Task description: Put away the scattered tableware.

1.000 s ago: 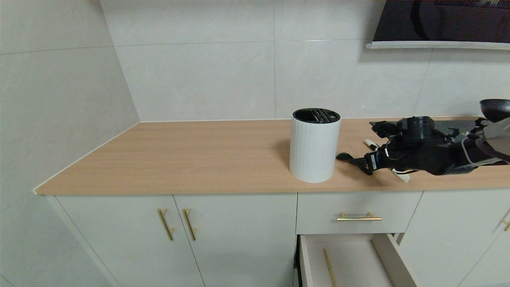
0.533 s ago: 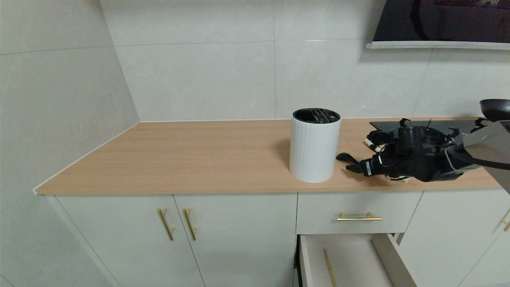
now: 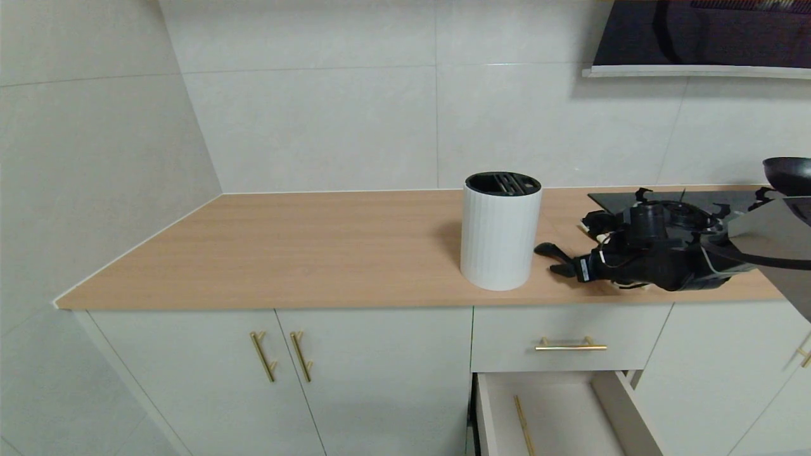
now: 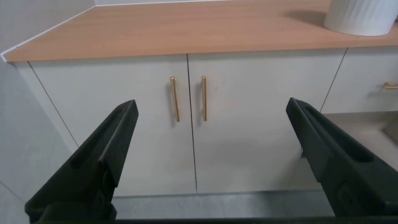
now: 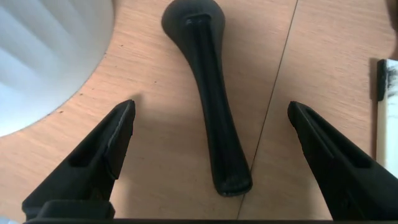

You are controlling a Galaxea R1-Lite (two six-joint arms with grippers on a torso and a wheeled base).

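utensil: black utensil point(image 5: 211, 106) flat on counter point(image 3: 317, 247), centre of right wrist frame; round end point(image 3: 546, 249) near holder, not touching
right gripper: point(image 3: 567, 261) low over counter, mid-right of head frame; fingers point(image 5: 102, 155) wide, one each side of utensil, apart from it
holder: white ribbed cylinder point(image 3: 500, 237), upright, black slotted top, just left of utensil
left gripper: point(image 4: 210, 112) fingers wide, holding nothing, facing cabinet doors point(image 4: 249, 124)
drawer: point(image 3: 551, 411) open, lower right of head frame
stove: point(image 3: 684, 206) right edge, behind gripper
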